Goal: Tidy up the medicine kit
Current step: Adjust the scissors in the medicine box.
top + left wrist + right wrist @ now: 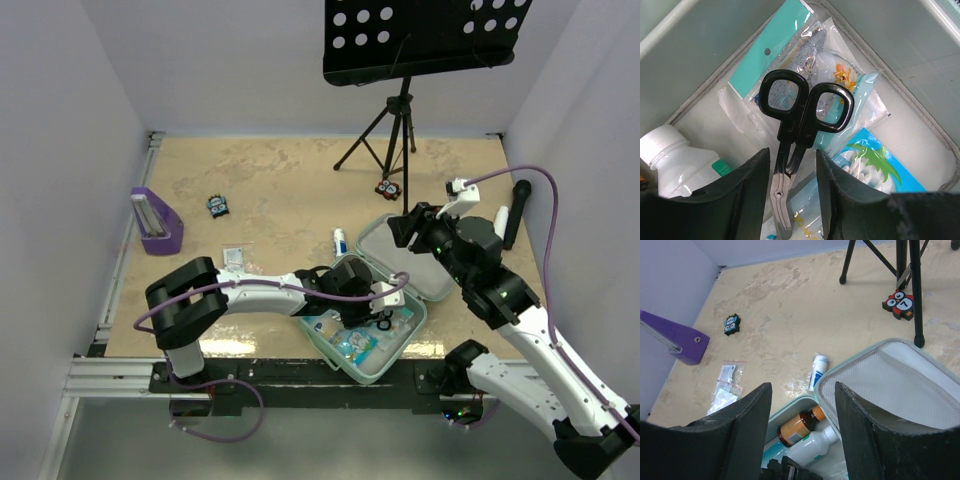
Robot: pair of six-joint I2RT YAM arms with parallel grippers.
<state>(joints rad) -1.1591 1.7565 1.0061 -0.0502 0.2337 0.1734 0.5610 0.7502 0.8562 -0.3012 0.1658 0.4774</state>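
**Operator:** Status of the left gripper?

**Technician:** Its fingers straddle the shank of the black-handled scissors. The jaws are partly apart, with a slim gap on each side and no grip visible.

**Operator:** Where are the scissors?

**Technician:** Flat on sealed packets inside the medicine kit. The kit sits lid-back at the near edge of the table, between the arms.

**Operator:** Right gripper?

**Technician:** It hovers above the lid with its jaws about half open and nothing between them.
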